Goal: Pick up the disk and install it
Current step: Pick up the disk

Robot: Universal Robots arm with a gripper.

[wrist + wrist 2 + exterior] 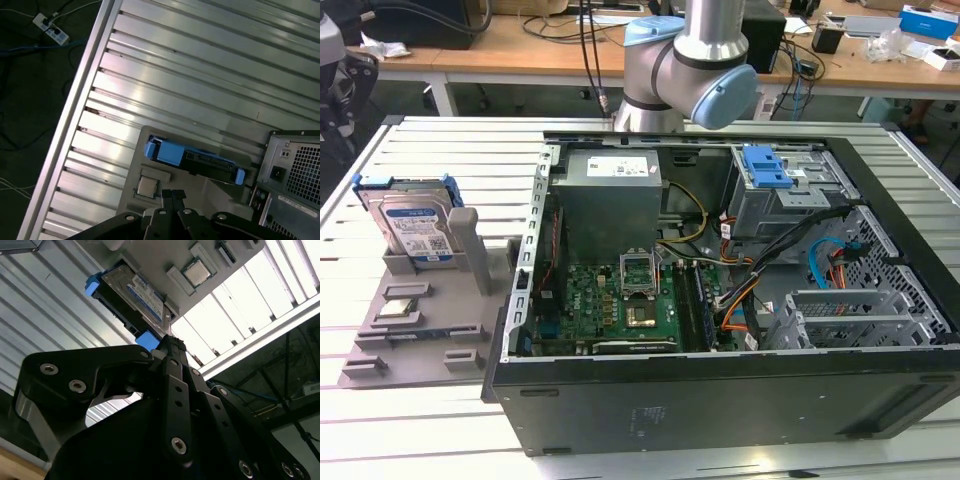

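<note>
Your hand (173, 194) hangs above the table (420, 440) with its fingers pressed together, gripping nothing. The disk (415, 225) stands on edge in the grey holder (430, 295) at the exterior view's left, just beside the open computer case (720, 410), untouched.

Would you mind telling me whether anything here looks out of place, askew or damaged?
Nothing stands out. The disk stands on edge in the grey holder at the exterior view's left. The small chip lies flat on that holder, and the cables of the open computer case stay inside it.
</note>
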